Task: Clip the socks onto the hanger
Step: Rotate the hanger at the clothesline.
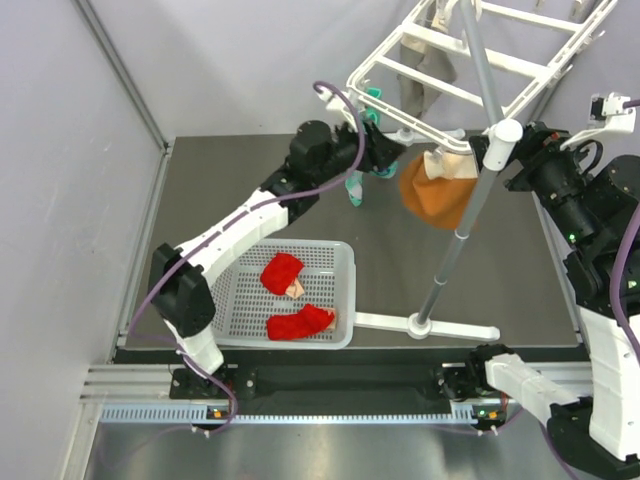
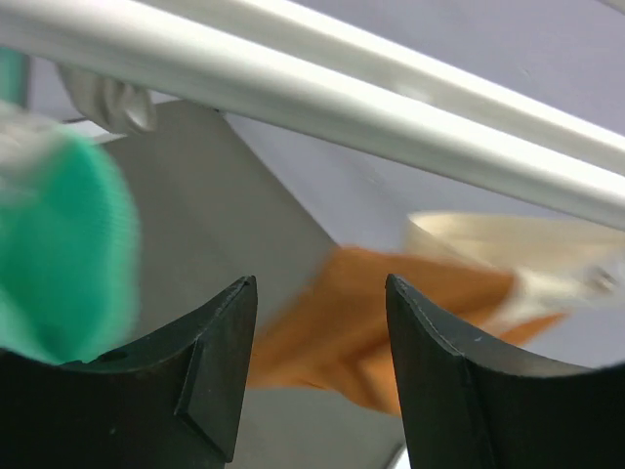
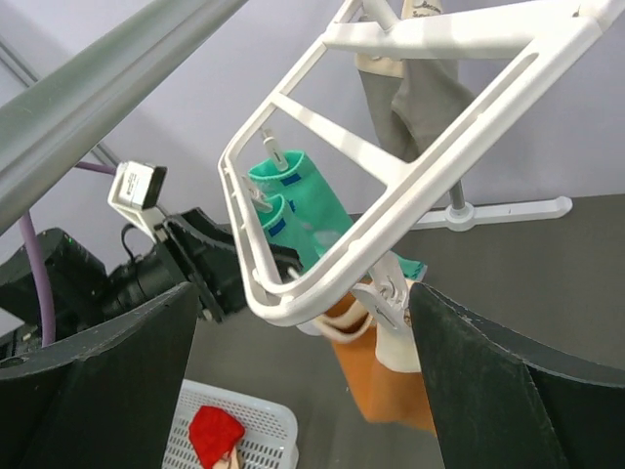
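Note:
The white hanger [image 1: 480, 60] stands tilted on its grey pole [image 1: 470, 190]. Two mint-green socks [image 3: 303, 210] hang clipped at its left corner and also show as mint-green socks [image 1: 362, 180] from above. Both red socks [image 1: 282, 272] [image 1: 300, 322] lie in the basket. My left gripper [image 2: 322, 293] is open and holds nothing, just under a hanger bar [image 2: 322, 98], with a green sock [image 2: 59, 254] on its left. My right gripper [image 3: 303, 293] is wide open around the hanger's corner and a clip [image 3: 386, 298], gripping nothing.
An orange-brown sock [image 1: 440, 190] hangs from the hanger between the two grippers. A beige sock [image 1: 415, 75] hangs farther back. The white perforated basket [image 1: 340, 290] sits front left. The pole's white foot [image 1: 430, 325] lies beside the basket.

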You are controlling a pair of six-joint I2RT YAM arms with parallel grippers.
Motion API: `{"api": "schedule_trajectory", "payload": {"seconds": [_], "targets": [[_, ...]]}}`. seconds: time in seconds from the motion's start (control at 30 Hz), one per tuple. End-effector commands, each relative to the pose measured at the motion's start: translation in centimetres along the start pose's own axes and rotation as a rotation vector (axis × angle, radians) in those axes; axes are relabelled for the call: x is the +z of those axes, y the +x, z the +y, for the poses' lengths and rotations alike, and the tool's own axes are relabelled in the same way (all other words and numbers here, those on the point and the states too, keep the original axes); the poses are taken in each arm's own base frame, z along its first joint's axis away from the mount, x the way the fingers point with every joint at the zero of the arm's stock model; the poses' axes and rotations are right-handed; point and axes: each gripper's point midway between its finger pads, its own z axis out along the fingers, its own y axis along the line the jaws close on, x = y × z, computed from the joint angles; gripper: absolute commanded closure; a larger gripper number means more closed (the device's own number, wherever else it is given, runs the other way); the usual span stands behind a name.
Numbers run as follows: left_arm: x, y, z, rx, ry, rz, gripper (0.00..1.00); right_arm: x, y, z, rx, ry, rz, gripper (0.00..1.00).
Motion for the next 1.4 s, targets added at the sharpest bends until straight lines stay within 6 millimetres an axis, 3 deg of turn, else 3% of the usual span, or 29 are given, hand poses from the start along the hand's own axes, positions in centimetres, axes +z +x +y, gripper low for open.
{"api": "schedule_trajectory", "payload": {"seconds": [0.0,0.2,0.33,0.37,0.43,0.53,0.57,0.7,0.73,0.77,0.8,1.0,1.13,1.17,1.3,1.37], "targets": [[-2.5,-6.0,1.6,-0.009,-0.015,-0.097,0.4,-0.8,-1.1,0.2,-0.01,-0.002,-0.044,0.12],[-4.5,-8.3,3.7,-0.001,-0.036,-0.108,0.4,-0.7,-0.8,-1.1,-0.055,0.063,-0.03,0.11],[-6.2,-7.9,2.5,0.05,0.003,-0.072,0.4,-0.1,0.2,-2.5,-0.101,0.114,-0.01,0.11],[-6.6,-6.9,2.7,0.05,0.006,-0.048,0.4,0.1,0.4,-2.7,-0.109,0.119,-0.004,0.12],[-8.1,-6.9,1.2,0.086,0.05,-0.039,0.4,0.5,1.1,-2.8,-0.121,0.109,0.016,0.13],[-10.1,-5.5,0.6,0.123,0.061,-0.004,0.39,1.5,2.0,-0.8,-0.113,-0.017,0.033,0.23],[-10.7,-5.5,0.4,0.134,0.068,0.0,0.4,1.8,2.0,0.8,-0.107,-0.105,0.03,0.28],[-13.9,-6.0,-3.3,0.144,0.172,-0.016,0.4,2.8,3.3,3.4,-0.049,-0.264,0.07,0.36],[-14.3,-5.0,-3.3,0.118,0.184,-0.003,0.39,2.9,3.5,3.9,-0.04,-0.293,0.081,0.37],[-15.1,-5.6,-5.1,0.132,0.252,-0.04,0.37,3.4,4.4,4.5,-0.028,-0.334,0.114,0.39],[-15.5,-5.3,-5.5,0.102,0.273,-0.037,0.34,3.8,4.5,4.7,-0.008,-0.35,0.118,0.4],[-14.2,-2.3,-5.0,0.113,0.172,-0.031,0.33,5.1,6.2,5.4,0.077,-0.39,0.148,0.55],[-12.1,0.0,-5.6,0.143,0.142,-0.016,0.34,5.2,6.1,5.7,0.121,-0.39,0.132,0.57],[-11.2,1.4,-6.1,0.139,0.151,0.01,0.34,5.1,6.0,5.6,0.131,-0.381,0.123,0.57],[-9.4,2.2,-7.2,0.173,0.129,-0.011,0.34,5.1,6.3,5.5,0.171,-0.365,0.12,0.56],[-8.7,2.3,-7.3,0.196,0.062,-0.046,0.28,4.9,6.1,5.5,0.174,-0.364,0.112,0.56]]}}
